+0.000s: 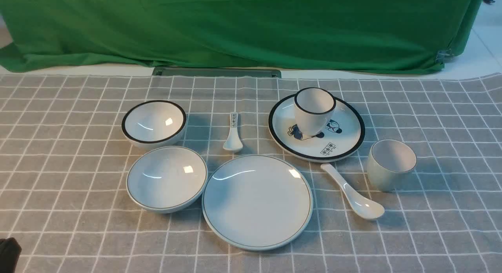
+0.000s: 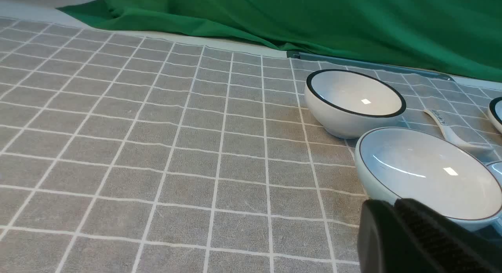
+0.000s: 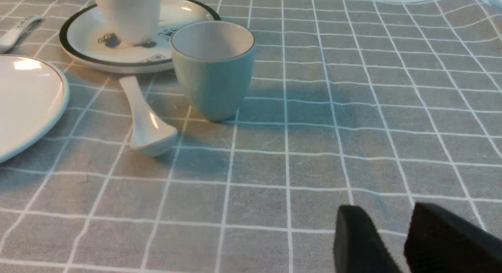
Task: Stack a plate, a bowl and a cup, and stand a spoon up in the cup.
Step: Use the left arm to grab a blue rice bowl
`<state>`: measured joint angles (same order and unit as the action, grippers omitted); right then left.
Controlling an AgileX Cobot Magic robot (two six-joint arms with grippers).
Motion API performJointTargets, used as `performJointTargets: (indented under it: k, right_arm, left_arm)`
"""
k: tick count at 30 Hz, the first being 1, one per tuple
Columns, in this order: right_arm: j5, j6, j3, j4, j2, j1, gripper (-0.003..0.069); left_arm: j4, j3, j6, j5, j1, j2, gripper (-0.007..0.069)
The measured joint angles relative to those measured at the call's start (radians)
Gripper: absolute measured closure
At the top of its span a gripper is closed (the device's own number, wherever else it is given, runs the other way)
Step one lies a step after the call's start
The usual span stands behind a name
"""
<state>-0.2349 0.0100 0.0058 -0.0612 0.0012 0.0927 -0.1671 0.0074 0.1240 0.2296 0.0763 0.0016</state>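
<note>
**Four pieces apart on the cloth, both claws raised at the near edge**

Your tabletop wears a grey cloth (image 1: pixel 78 186) with a white grid. A green drape (image 1: pixel 251 26) closes off the far edge, with a dark strip (image 1: pixel 215 72) lying at its foot.

The plate (image 1: pixel 257 202) lies flat, midway across and towards the near edge, with nothing on it. The bowl (image 1: pixel 166 179) sits mouth up just beside it on the left; their rims seem to meet, but you cannot tell whether they touch. The spoon (image 1: pixel 351 194) lies hollow up on the plate's right. Its long axis runs on a slant, with the handle pointing to the far-left corner and the scoop to the near-right corner. The cup (image 1: pixel 390 163) stands upright just right of the spoon, apart from it.

Behind these, a black-rimmed bowl (image 1: pixel 153 122) sits beyond the bowl. A small spoon (image 1: pixel 233 133) points its handle at the far edge. A black-rimmed cup (image 1: pixel 313 110) stands on the figure plate (image 1: pixel 345 135).

Your left claw (image 2: pixel 388 205) is closed on nothing, near the bowl. Your right claw (image 3: pixel 386 214) has its jaws apart and empty, well short of the cup
</note>
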Motion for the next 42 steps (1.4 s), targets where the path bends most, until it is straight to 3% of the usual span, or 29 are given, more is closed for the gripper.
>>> performJointTargets:
  k: [29,31,32,33,34,36,39,42]
  right_arm:
    - [0.000,0.000,0.000,0.000,-0.001,0.000,0.0417]
    - [0.000,0.000,0.000,0.000,-0.001,0.000,0.0417]
    - [0.000,0.000,0.000,0.000,-0.001,0.000,0.0417]
    - [0.000,0.000,0.000,0.000,-0.001,0.000,0.0417]
    - [0.000,0.000,0.000,0.000,-0.001,0.000,0.0417]
    - [0.000,0.000,0.000,0.000,-0.001,0.000,0.0417]
    - [0.000,0.000,0.000,0.000,-0.001,0.000,0.0417]
    - [0.000,0.000,0.000,0.000,-0.001,0.000,0.0417]
  left_arm:
    - [-0.009,0.000,0.000,-0.019,0.000,0.000,0.0611]
    - [-0.061,0.000,-0.015,-0.053,0.000,0.000,0.0611]
    - [-0.176,0.000,-0.059,-0.110,0.000,0.000,0.0611]
    - [-0.193,0.000,-0.065,-0.117,0.000,0.000,0.0611]
    - [-0.325,0.000,-0.116,-0.175,0.000,0.000,0.0611]
    - [-0.448,0.000,-0.164,-0.230,0.000,0.000,0.0611]
    - [-0.482,0.000,-0.191,-0.264,0.000,0.000,0.0611]
    - [-0.493,-0.037,-0.207,-0.147,-0.001,-0.001,0.0611]
